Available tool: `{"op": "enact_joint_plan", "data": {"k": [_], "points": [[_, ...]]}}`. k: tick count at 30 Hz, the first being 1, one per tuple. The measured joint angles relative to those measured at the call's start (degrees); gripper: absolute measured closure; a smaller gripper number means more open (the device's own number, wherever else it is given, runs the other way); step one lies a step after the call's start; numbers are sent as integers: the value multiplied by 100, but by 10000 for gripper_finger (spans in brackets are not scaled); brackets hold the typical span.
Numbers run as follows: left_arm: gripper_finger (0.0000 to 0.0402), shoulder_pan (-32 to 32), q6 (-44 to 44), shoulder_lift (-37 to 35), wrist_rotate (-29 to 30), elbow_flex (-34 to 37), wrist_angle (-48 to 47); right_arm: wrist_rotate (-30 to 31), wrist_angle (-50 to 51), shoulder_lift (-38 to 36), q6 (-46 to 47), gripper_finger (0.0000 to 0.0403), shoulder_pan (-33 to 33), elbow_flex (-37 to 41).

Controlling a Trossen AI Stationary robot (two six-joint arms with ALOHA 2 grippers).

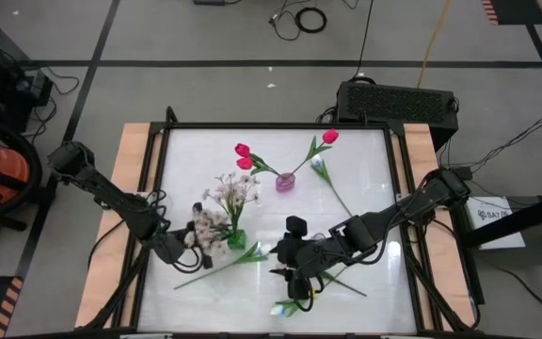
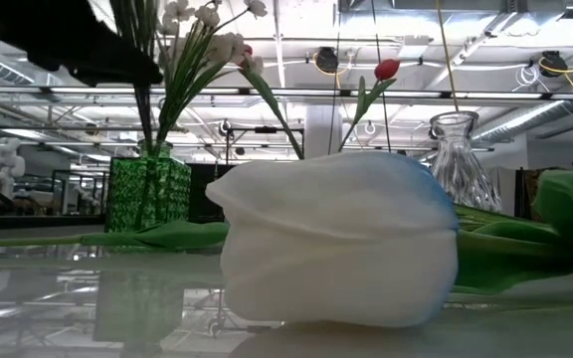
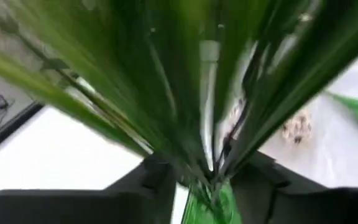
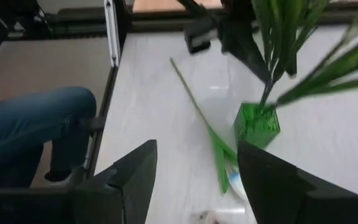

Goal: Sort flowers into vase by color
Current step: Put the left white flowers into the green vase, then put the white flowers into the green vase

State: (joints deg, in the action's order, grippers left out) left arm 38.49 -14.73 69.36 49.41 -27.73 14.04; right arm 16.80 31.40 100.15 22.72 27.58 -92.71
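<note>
A white tulip (image 1: 285, 307) lies at the near edge of the table (image 1: 374, 160), its head filling the low view (image 2: 336, 239), white with a blue tinge on one side. Its green stem runs up and to the right under the right arm.

Just beyond it, the right gripper (image 1: 294, 273) hangs over the near middle of the table. In its wrist view the two fingers (image 4: 135, 177) stand well apart with nothing between them, and a person's leg in jeans (image 4: 30, 124) shows beside the table frame.

To the left, another white tulip (image 1: 262, 250) lies flat, its long stem (image 1: 210, 270) slanting toward the near left. The left gripper (image 1: 184, 240) is at the green vase (image 1: 237, 239), down among the cream blossoms (image 1: 233, 188). Its wrist view is filled with green stems (image 3: 185, 93) rising from the vase mouth right between the fingers, but whether they are clamped on them I cannot tell.

Farther back, at the middle, a small pink vase (image 1: 284, 182) holds pink-red tulips: two (image 1: 243, 155) leaning left, one (image 1: 329, 137) leaning right. Just right of it a third white tulip (image 1: 320, 166) lies on the table, stem slanting toward the near right. A clear glass vase (image 2: 458, 154) shows in the low view, right of the green one.
</note>
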Motion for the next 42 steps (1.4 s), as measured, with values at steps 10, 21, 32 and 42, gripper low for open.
{"op": "enact_joint_plan", "data": {"k": [10, 21, 32, 42], "points": [[154, 398, -1030, -568, -158, 0, -1415, 507, 1351, 1, 1199, 188, 659, 0], [123, 823, -2162, -921, -1482, -2, -2538, 560, 2647, 517, 3103, 188, 1391, 2], [123, 1416, -2860, -876, -1640, -2, -2601, 270, 2695, 1801, 3059, 188, 1221, 4], [123, 1878, -3179, -863, -1462, -2, -2489, 2, 3065, 2179, 2996, 188, 927, 5]]}}
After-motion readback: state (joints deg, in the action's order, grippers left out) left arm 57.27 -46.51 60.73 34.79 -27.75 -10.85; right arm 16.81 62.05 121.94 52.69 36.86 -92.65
